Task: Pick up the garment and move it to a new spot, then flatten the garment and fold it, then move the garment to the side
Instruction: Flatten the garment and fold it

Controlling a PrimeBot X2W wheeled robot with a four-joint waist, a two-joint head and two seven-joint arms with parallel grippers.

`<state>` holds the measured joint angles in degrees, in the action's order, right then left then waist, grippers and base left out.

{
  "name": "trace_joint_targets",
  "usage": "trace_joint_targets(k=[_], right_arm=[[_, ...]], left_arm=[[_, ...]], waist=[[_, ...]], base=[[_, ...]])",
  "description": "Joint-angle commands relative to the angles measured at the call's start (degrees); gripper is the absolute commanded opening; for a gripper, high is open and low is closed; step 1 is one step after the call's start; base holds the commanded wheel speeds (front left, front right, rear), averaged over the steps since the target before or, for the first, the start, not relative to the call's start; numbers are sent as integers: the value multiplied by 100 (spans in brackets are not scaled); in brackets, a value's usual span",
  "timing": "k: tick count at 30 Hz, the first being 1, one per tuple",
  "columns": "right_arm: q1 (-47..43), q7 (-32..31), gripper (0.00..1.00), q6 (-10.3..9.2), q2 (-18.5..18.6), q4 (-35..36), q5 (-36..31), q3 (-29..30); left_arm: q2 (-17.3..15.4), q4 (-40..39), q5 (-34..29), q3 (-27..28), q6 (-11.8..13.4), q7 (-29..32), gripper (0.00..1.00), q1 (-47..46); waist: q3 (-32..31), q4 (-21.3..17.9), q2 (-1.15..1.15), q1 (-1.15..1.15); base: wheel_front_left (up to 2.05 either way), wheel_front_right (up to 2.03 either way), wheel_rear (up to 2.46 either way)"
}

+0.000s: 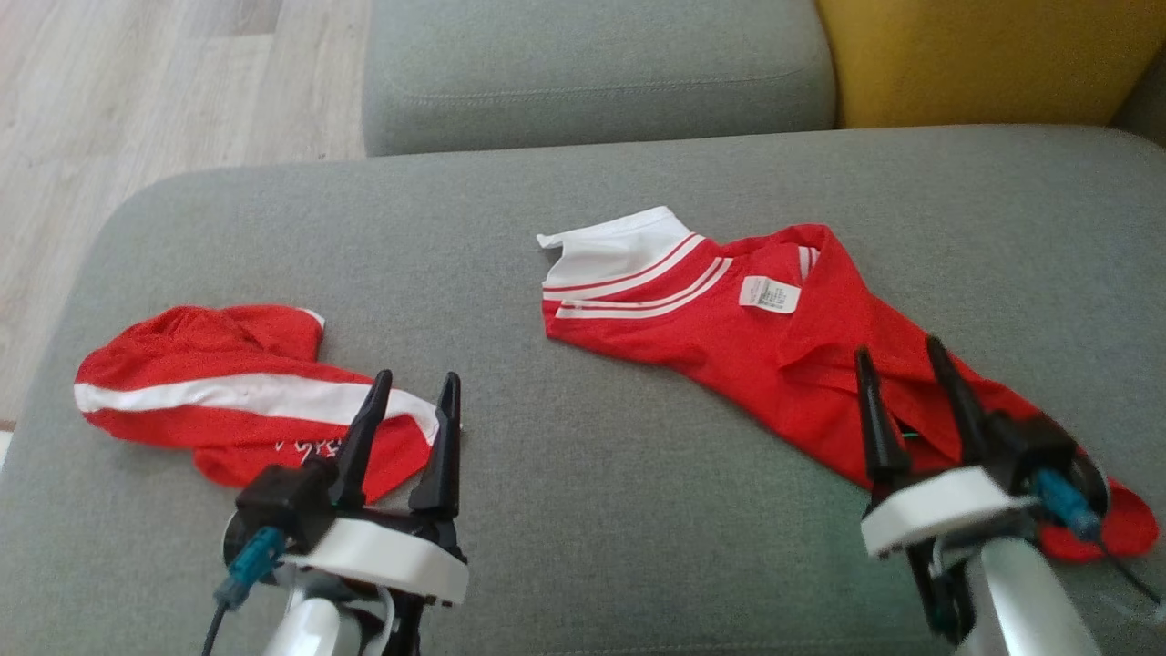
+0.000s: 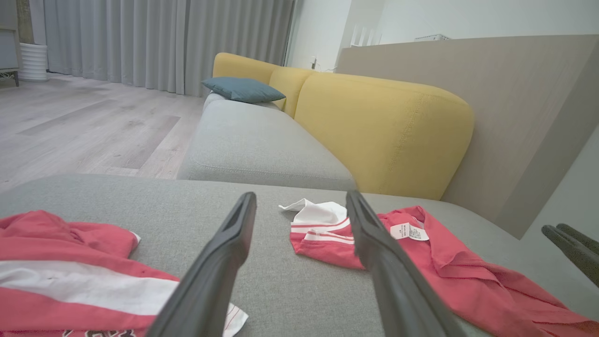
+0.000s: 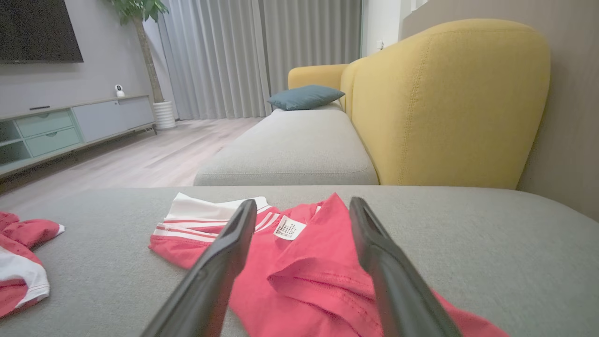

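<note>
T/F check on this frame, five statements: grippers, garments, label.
1. Left gripper and right gripper are both open. True.
2. The right gripper holds the shirt. False: it is open over it, gripping nothing.
3. Shirt and striped garment both lie on the grey cushion. True.
4. The two garments overlap. False: bare cushion lies between them.
5. The shirt's label is hidden. False: it shows, white.
</note>
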<state>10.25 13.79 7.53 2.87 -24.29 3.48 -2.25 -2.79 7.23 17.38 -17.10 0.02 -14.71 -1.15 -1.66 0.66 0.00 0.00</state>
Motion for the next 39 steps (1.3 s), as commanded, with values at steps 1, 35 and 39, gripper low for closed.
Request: trace_joint_targets(k=[1, 35, 39], right_arm=[[-30, 65, 100, -4, 2, 376, 138, -213], [1101, -1075, 100, -4, 1, -1435, 864, 192], [1393, -872, 77, -4, 1, -1836, 799, 305]], left_arm=[[-9, -232, 48, 250, 30, -29, 100, -138], [-9, -83, -115, 35, -143, -29, 100, -487], [-9, -98, -111, 25, -152, -29, 100, -535]], waist=[[-49, -55, 0, 0], [832, 911, 0, 0], [923, 974, 0, 0]], base=[[0, 0, 0], [0, 0, 0], [0, 0, 0]])
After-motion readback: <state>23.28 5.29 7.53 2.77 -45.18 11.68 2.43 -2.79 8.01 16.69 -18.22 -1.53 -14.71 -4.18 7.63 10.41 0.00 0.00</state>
